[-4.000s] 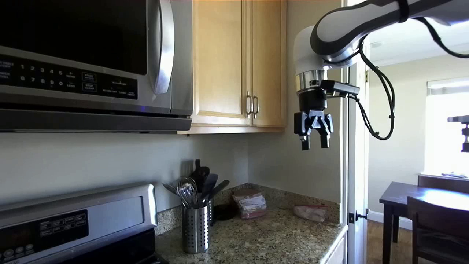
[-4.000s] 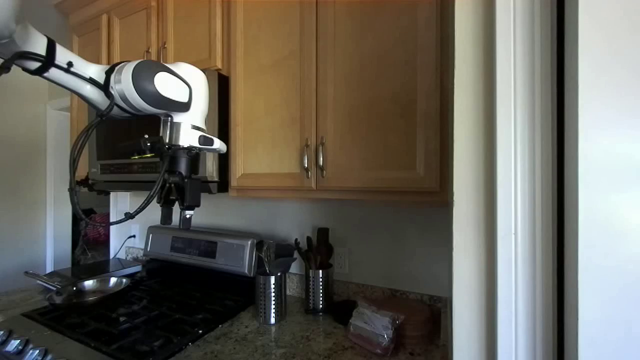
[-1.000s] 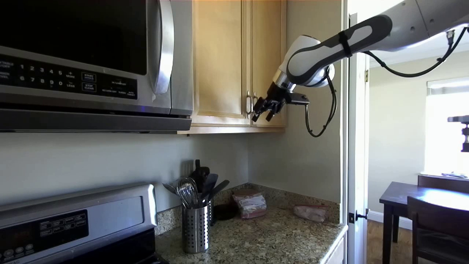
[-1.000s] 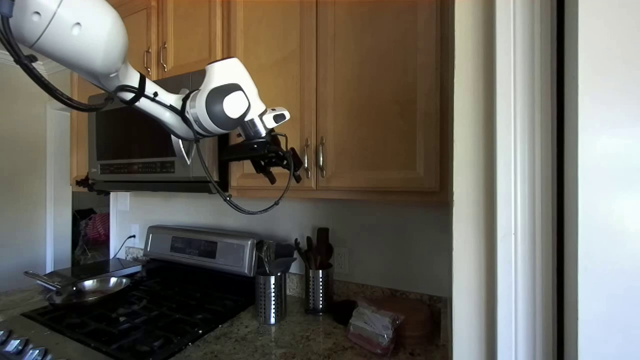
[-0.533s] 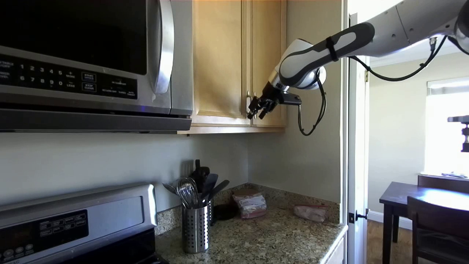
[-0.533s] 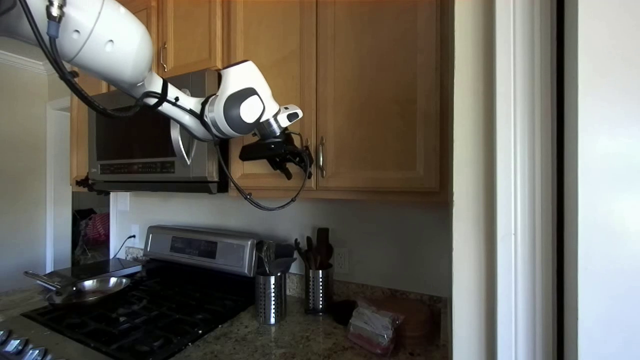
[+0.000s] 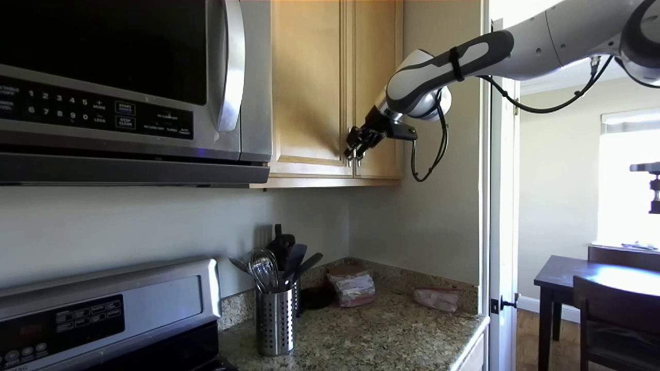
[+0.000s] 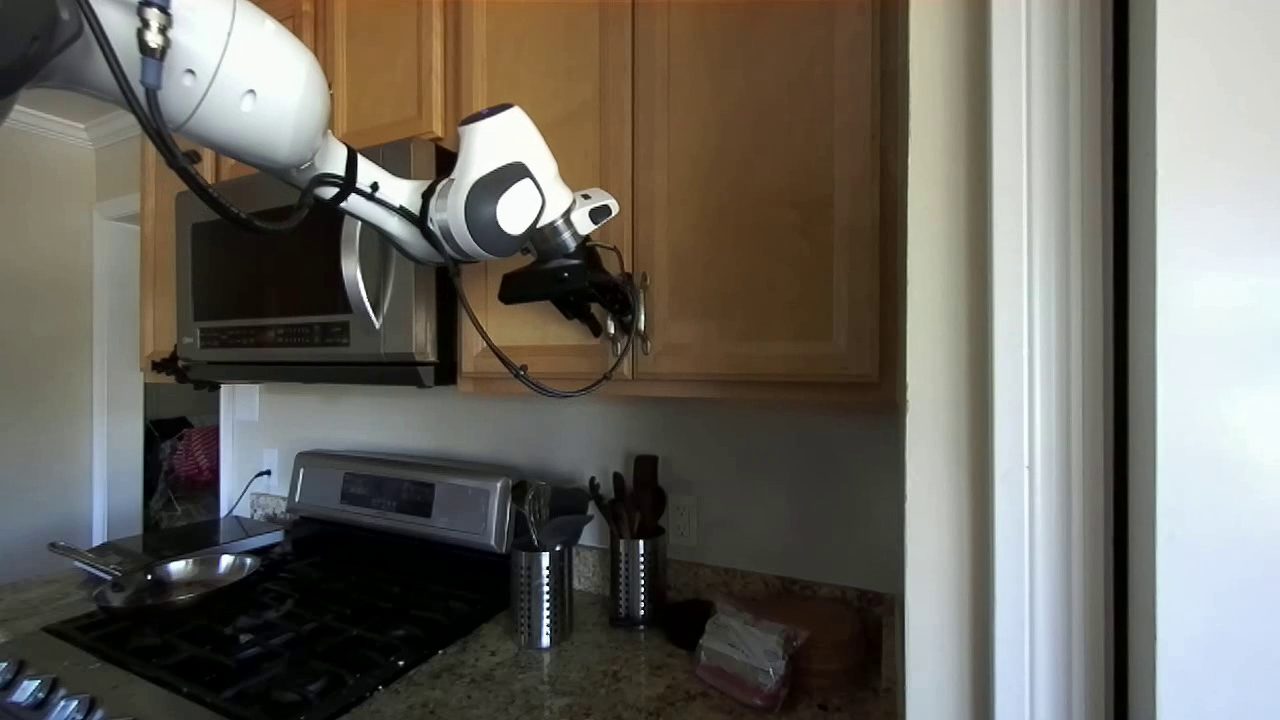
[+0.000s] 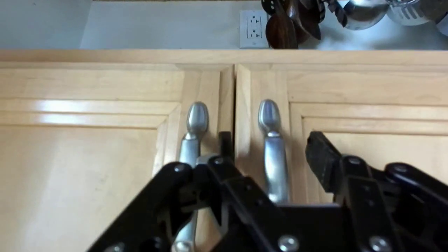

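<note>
Wrist view shows you your pincer (image 9: pixel 271 141) spread, its fingers (image 9: pixel 320 157) on either side of a metal handle (image 9: pixel 275 164); you cannot tell whether they touch it. Both exterior views put that handle at the lower inner corner of the cabinet door (image 7: pixel 309 87) nearer the microwave (image 7: pixel 118 82), a matching handle (image 9: pixel 197 120) just beside.

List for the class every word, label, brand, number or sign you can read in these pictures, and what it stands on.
"1 2 3 4 5": microwave panel
"6 7 8 9 0": microwave panel
"+ MORE": microwave panel
"LESS": microwave panel
"START": microwave panel, line beneath blurred
"STOP CLEAR": microwave panel
Too small, cut off or blurred to read: the other microwave labels, the lettering on the stove panel, its red display, any brand marks.
</note>
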`<state>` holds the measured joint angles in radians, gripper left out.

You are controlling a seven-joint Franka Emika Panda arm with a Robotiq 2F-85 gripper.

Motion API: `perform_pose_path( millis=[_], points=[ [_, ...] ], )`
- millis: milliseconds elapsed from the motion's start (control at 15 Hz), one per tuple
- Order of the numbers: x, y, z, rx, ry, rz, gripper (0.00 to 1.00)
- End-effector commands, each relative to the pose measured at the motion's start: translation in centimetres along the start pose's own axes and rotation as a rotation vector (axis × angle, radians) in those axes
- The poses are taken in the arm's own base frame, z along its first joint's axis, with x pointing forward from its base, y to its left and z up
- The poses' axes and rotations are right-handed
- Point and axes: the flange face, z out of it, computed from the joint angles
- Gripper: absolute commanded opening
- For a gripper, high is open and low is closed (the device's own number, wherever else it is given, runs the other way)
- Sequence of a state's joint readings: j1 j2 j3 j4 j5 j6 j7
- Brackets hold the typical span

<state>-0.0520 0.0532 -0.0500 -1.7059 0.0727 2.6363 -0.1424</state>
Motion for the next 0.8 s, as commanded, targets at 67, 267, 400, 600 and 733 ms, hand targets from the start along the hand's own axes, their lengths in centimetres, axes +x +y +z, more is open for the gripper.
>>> perform_pose_path(
  millis=[67,267,400,600,733],
  points=[
    [1.8,1.1,-0.7,-0.005,0.053,-0.032,0.27],
    [1.5,0.5,-1.0,0.003,0.033,-0.058,0.10],
    [1.1,0.2,-1.1,0.003,0.016,-0.072,0.13],
    [0.4,-0.3,-1.5,-0.002,0.001,-0.078,0.06],
    [-0.5,-1.0,-1.6,0.012,-0.012,-0.079,0.10]
  ],
)
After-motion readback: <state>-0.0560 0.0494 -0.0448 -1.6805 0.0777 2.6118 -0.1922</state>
